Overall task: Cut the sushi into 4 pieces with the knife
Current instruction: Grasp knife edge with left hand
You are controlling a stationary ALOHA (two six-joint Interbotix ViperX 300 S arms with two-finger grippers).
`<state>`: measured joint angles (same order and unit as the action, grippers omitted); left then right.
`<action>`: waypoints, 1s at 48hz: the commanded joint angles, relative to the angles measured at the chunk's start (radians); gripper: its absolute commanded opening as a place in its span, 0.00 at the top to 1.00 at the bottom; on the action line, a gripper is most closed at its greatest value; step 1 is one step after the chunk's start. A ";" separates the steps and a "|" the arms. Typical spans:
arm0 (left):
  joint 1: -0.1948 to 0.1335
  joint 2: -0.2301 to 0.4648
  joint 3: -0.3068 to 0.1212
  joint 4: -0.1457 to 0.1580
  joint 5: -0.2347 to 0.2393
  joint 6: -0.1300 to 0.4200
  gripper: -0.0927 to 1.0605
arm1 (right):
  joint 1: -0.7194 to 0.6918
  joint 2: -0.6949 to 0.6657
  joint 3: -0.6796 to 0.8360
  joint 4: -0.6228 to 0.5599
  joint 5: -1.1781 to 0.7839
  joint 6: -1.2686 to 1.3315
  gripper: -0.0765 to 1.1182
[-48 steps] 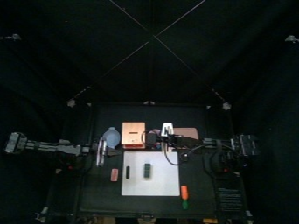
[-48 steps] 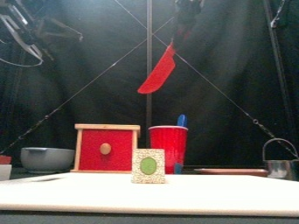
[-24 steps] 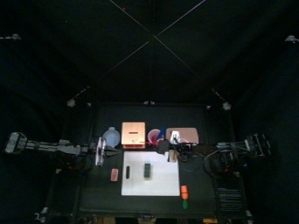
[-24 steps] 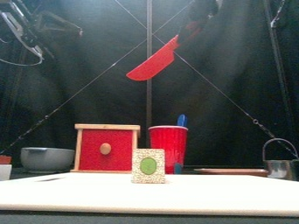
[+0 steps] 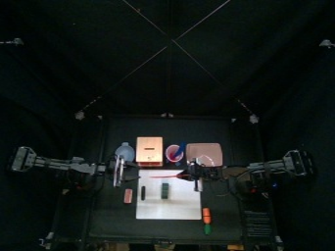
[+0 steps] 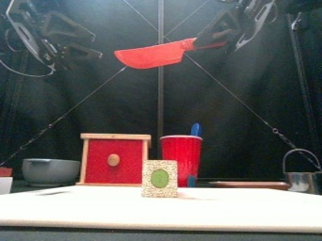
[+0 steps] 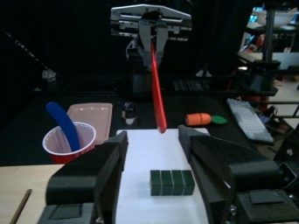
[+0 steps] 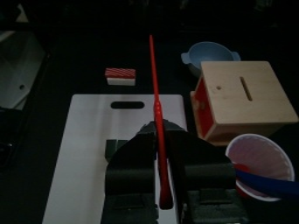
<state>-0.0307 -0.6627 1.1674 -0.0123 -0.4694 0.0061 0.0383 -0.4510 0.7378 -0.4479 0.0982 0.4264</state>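
As right gripper (image 8: pixel 163 171) clamps it, red knife (image 6: pixel 153 56) level, tip leftward

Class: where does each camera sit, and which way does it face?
Top: high above, looking down on the white board; both arms show.
Front: table's front edge, looking level at the sushi roll; right pincer overhead.
Left wrist: left arm, facing the right pincer; open left pincer shows.
Right wrist: over the board; right pincer grips the red knife.
Both wrist views share that knife.
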 commanded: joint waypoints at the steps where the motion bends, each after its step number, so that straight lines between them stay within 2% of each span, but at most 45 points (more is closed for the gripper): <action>1: -0.003 0.029 -0.046 0.006 -0.006 0.000 0.12 | -0.034 -0.006 0.031 0.020 -0.094 0.003 0.75; 12: 0.005 0.091 -0.077 0.006 -0.006 0.002 0.11 | -0.091 0.017 0.071 0.031 -0.202 0.003 0.75; 19: 0.012 0.156 -0.107 0.006 -0.006 0.002 0.11 | -0.112 0.018 0.071 0.034 -0.232 -0.003 0.75; 33: 0.052 0.288 -0.173 0.005 -0.023 0.002 0.12 | -0.114 0.031 0.074 0.034 -0.242 -0.005 0.75; 42: 0.081 0.319 -0.186 0.003 -0.037 0.000 0.14 | -0.114 0.040 0.072 0.029 -0.242 -0.006 0.75; 48: 0.087 0.321 -0.184 0.005 -0.049 0.002 0.18 | -0.114 0.046 0.071 0.029 -0.242 -0.006 0.75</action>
<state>0.0491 -0.3421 1.0078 -0.0092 -0.5031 0.0061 -0.0721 -0.3973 0.8222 -0.4188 -0.1350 0.4203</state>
